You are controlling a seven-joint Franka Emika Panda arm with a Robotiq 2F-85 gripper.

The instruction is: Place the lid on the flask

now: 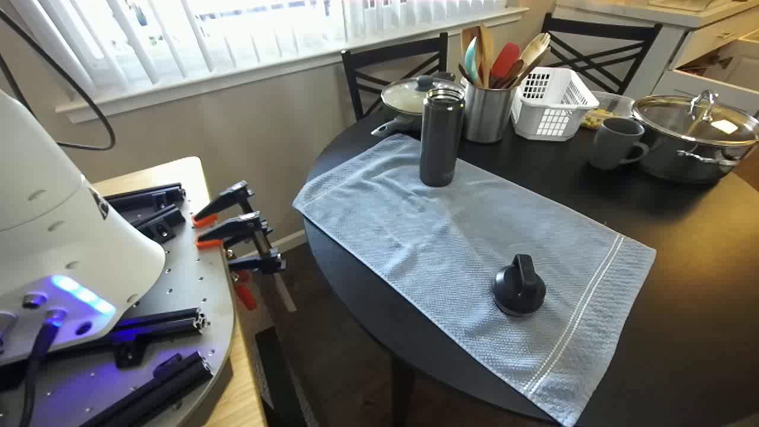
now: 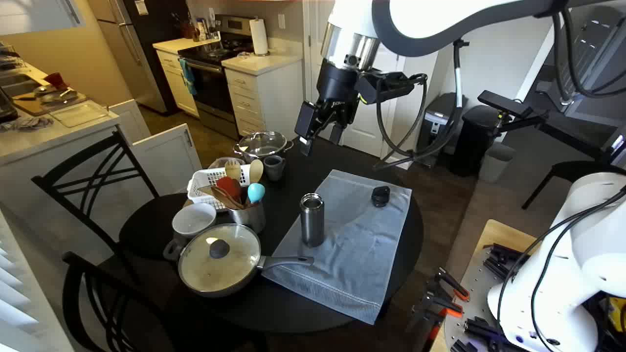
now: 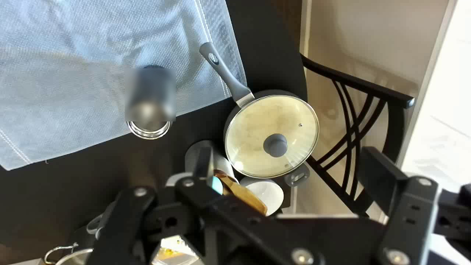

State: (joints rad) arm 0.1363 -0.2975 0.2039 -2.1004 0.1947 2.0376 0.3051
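Hovering above the table (image 2: 288,201) with the gripper (image 2: 321,140) parted wide. Seeing the lid (image 1: 517,292) lying handle-up on the towel (image 1: 385,219), at near right in an exterior view, and the uncapped flask (image 1: 442,139) standing upright on the towel's far left part, well apart.

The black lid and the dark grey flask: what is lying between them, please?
Only bare blue-grey towel lies between the lid and the flask; this shows in both exterior views.

Upright flask (image 2: 312,223) and black lid (image 2: 380,196) (apart) on grey towel (image 2: 345,274), end effector (image 2: 321,141) in midair, jaws parted
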